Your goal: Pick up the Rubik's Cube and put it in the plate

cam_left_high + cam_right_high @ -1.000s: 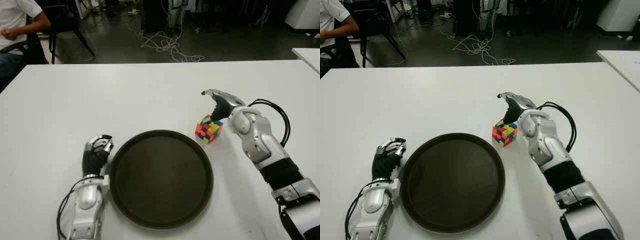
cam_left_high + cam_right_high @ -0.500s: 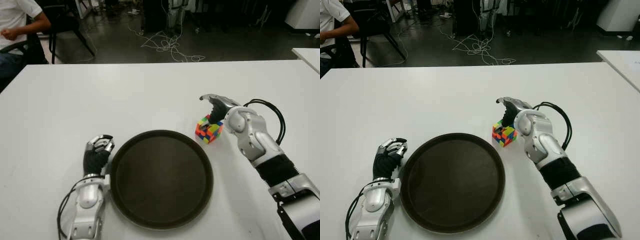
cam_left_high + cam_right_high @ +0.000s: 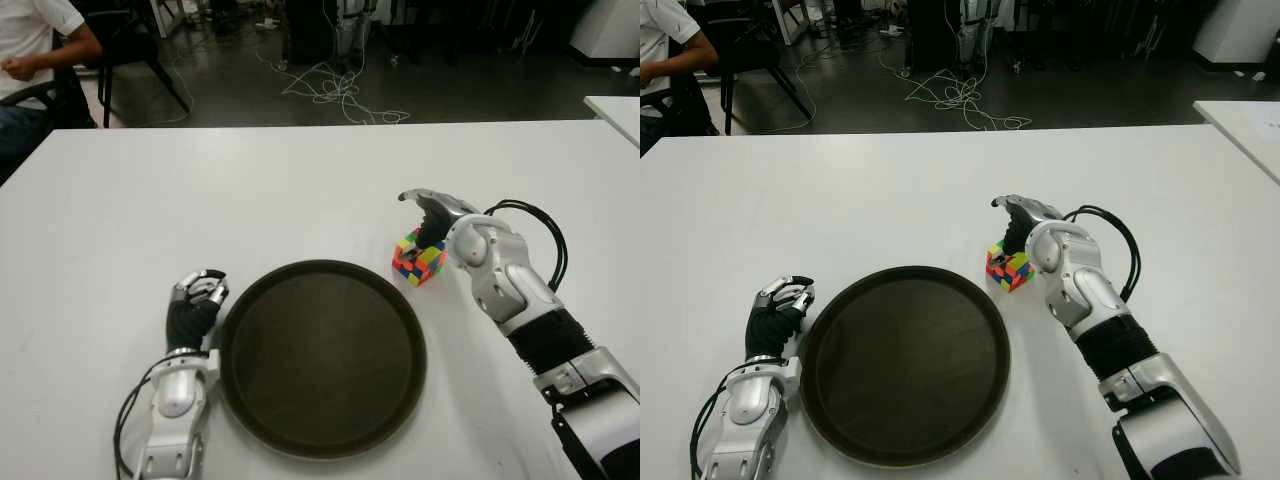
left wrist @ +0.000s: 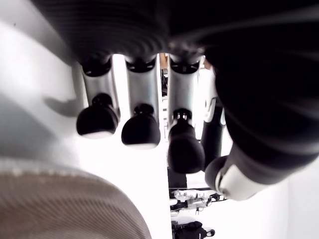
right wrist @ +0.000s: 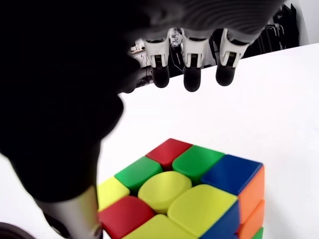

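Note:
The Rubik's Cube (image 3: 418,258) sits on the white table (image 3: 300,190), just off the far right rim of the round dark plate (image 3: 322,400). My right hand (image 3: 421,214) arches over the cube from behind and to the right. Seen from the right wrist, its fingertips (image 5: 192,79) hang spread beyond the cube (image 5: 187,196), with the thumb beside it, and nothing is gripped. My left hand (image 3: 196,299) shows at the plate's left edge with its fingers (image 4: 139,132) curled and holding nothing.
A person (image 3: 35,40) sits on a chair beyond the table's far left corner. Cables (image 3: 335,90) lie on the floor behind the table. The corner of another white table (image 3: 615,108) shows at the far right.
My right hand has dropped slightly and moved in closer over the cube, and the forearm has swung inward. The cube, plate and left hand have not moved.

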`<state>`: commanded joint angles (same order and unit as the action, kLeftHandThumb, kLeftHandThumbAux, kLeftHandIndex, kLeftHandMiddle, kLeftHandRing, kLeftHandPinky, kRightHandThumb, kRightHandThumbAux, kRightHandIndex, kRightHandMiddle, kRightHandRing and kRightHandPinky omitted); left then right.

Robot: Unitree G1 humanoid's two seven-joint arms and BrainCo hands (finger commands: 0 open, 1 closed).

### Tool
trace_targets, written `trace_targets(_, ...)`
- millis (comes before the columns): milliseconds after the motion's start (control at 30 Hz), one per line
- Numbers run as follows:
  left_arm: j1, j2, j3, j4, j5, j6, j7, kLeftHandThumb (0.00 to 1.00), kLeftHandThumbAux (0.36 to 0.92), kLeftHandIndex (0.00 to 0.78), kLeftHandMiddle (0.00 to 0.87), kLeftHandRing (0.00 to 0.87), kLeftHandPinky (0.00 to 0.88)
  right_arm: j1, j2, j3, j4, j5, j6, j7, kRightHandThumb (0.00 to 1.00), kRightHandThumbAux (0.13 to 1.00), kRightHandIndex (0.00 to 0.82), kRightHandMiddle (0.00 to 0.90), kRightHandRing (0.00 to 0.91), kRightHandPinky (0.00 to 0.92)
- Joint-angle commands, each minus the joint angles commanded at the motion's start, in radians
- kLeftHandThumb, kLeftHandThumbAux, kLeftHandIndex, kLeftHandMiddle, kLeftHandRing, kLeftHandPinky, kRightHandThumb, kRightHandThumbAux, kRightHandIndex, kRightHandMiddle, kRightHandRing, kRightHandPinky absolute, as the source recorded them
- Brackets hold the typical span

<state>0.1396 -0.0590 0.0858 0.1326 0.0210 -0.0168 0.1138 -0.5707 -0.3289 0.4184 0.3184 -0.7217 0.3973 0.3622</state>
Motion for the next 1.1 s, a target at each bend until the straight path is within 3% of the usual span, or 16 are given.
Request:
trace_targets(400,0.0,0.004,-0.002,-0.003,0.002,0.007,-0.002,0.707,0.706,0.443,0.811,0.831,0.823,0.005,-0.023,0.02,-0.03,-0.005,0.021,0.035,0.0,0.85,0.033,0.043,0.041,0.019)
trace_targets(767,-0.007,0.002,0.004,0.01,-0.004,0.004,0.001,0.707,0.705,0.444,0.812,0.834,0.823,0.012,-0.039,0.029,-0.048,-0.01,0.027,0.041,0.0,0.821,0.05,0.077,0.078,0.048)
trace_targets(1100,-0.011,0.006,0.009,0.004,-0.005,0.036,0.0,0.707,0.706,0.443,0.809,0.833,0.822,0.034,-0.047,0.021,-0.085,-0.011,0.039,0.03,0.0,0.827,0.048,0.062,0.065,0.048)
